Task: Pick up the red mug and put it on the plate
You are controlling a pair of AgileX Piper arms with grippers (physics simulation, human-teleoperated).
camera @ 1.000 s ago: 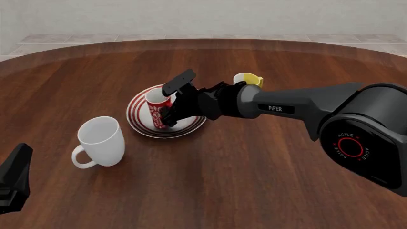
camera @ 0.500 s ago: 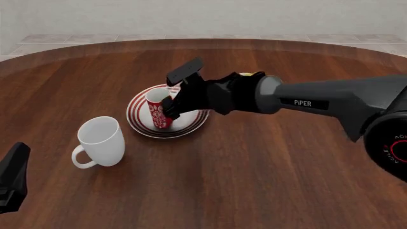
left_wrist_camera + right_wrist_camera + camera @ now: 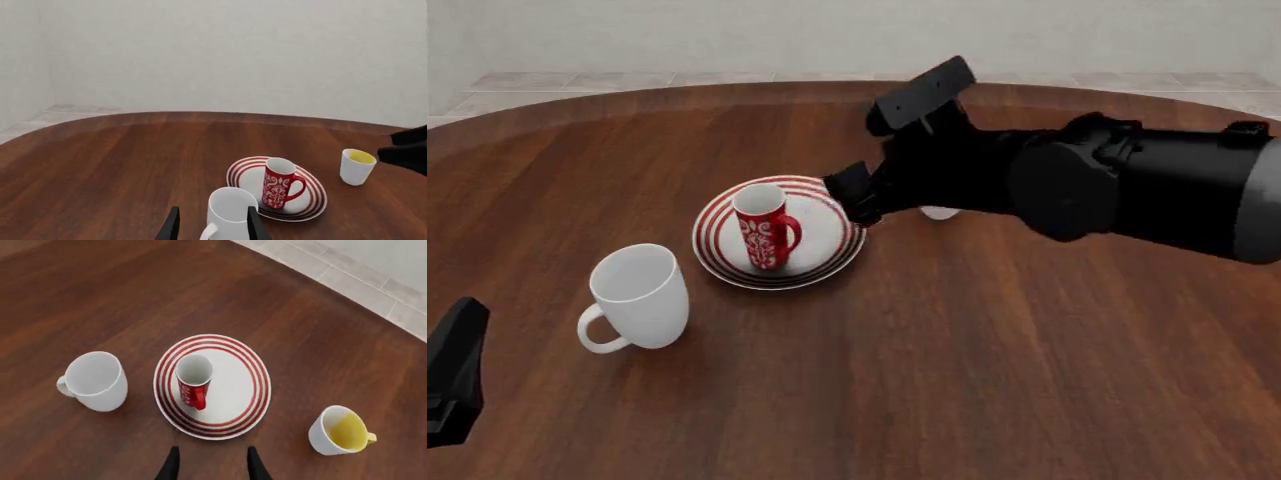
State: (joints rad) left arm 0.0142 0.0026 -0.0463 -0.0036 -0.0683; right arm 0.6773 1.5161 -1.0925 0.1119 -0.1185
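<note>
The red mug (image 3: 763,228) stands upright on the plate (image 3: 827,244), left of the plate's centre and inside its red rings, with its handle turned toward the right. The right gripper (image 3: 873,155) hangs above the plate's far right rim, clear of the mug, its fingers spread apart and holding nothing. The placing looks done, so the danger lies in whatever the arm does from here.

A low sweep leftward could catch the mug's rim; tall and narrow as it is, it would probably tip onto the plate or roll off onto the table. The yellow mug (image 3: 339,431) sits just off the plate toward the right edge, almost hidden behind the right arm in the front view, so a careless drop there could knock it.

The left gripper (image 3: 212,227), near the table's near left corner, has its fingers open with the white mug (image 3: 637,295) showing between them in its wrist view; whether they touch it is hard to judge. A forward nudge could push that mug into the plate.
</note>
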